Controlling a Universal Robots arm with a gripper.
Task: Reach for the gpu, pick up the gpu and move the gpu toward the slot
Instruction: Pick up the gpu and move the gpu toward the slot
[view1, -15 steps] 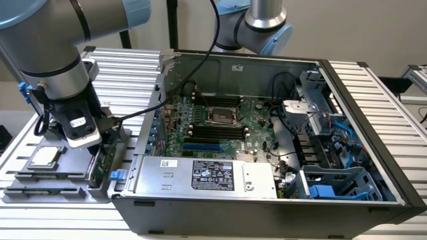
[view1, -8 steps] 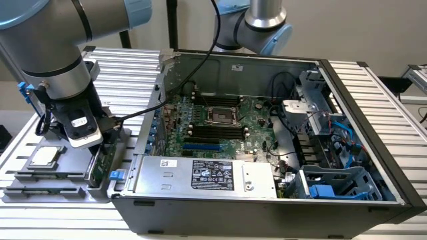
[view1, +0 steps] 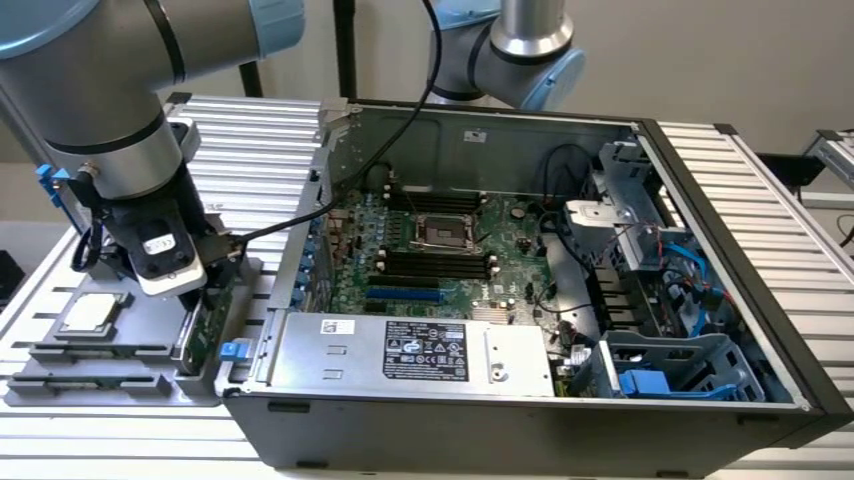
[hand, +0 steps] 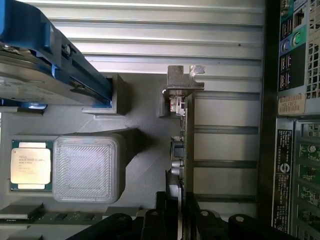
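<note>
While claw (view1: 198, 290) (hand: 180, 215) straddles upper edge of gpu (view1: 199, 330) (hand: 184, 145), whether it grips or stands clear cannot tell. Gpu upright on edge in grey holder (view1: 94, 380) on tabletop (view1: 774, 200), just beside computer case (view1: 534, 428), exterior view's left.

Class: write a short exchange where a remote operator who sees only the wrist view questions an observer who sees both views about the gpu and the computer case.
Operator: Where is the gpu's holder relative to the case?
Observer: The gray fixture holding the gpu sits outside the computer case, at the exterior view's left.
Operator: Is the case open?
Observer: Yes; its motherboard lies exposed, with a blue slot bare.
</note>
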